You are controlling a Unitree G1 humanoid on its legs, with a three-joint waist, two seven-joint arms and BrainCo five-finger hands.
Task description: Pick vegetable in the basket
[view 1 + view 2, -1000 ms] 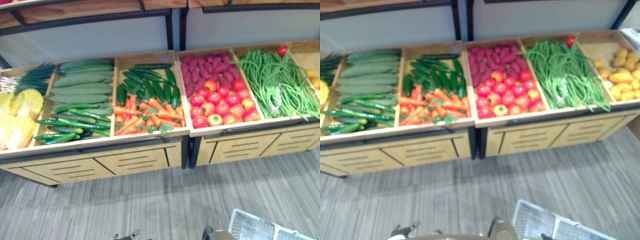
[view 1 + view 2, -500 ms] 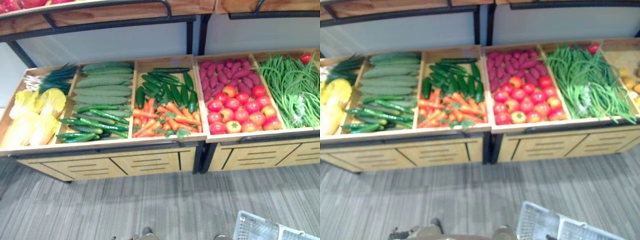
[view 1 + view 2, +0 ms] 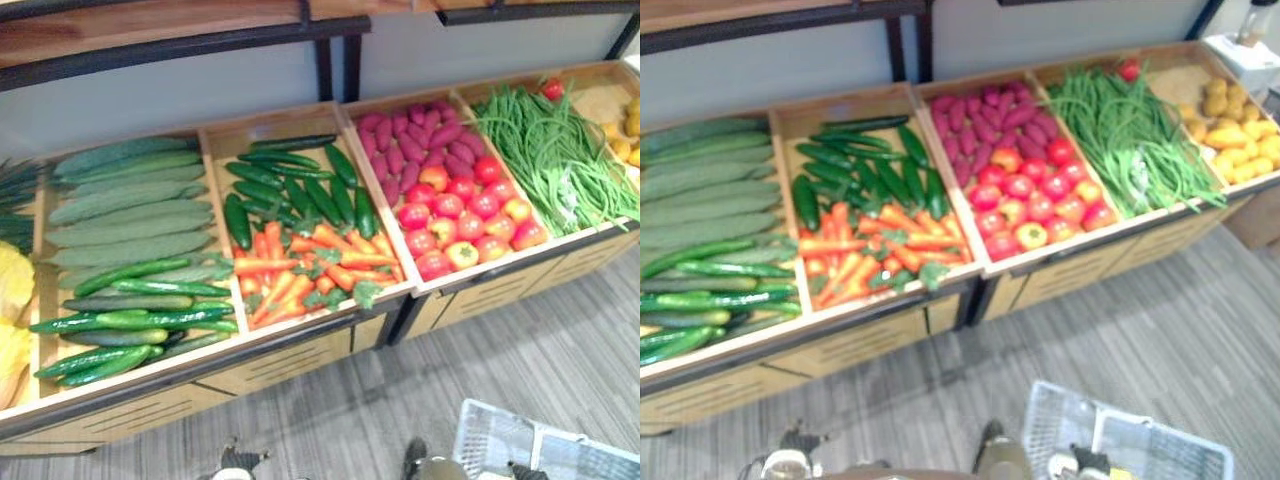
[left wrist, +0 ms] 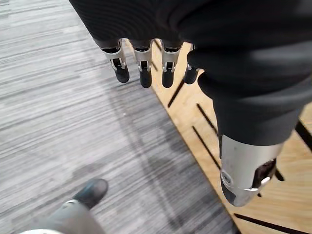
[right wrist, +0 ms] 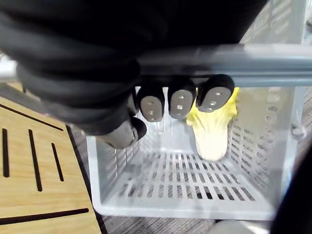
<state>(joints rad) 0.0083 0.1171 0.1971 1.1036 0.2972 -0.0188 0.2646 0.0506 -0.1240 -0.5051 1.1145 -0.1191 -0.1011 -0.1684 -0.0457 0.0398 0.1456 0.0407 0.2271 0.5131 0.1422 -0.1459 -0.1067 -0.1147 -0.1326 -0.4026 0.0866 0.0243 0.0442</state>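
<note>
1. Bright, even light from above falls on the vegetable stand [image 3: 290,362], leaving hardly any shadow in its bins.
2. Small highlights gleam on the tomatoes [image 3: 462,218] and the glossy cucumbers [image 3: 130,320].
3. A soft shadow darkens the floor [image 4: 141,161] along the stand's wooden front.
4. The white basket [image 5: 195,183] is brightly lit; the right hand [image 5: 178,102] over it looks dark.

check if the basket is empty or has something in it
Not empty: a yellow leafy vegetable lies inside the white basket, seen in the right wrist view.

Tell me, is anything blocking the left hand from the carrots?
Nothing lies over the carrots. The left hand hangs low beside the stand's wooden front, so it must rise over that edge first.
</note>
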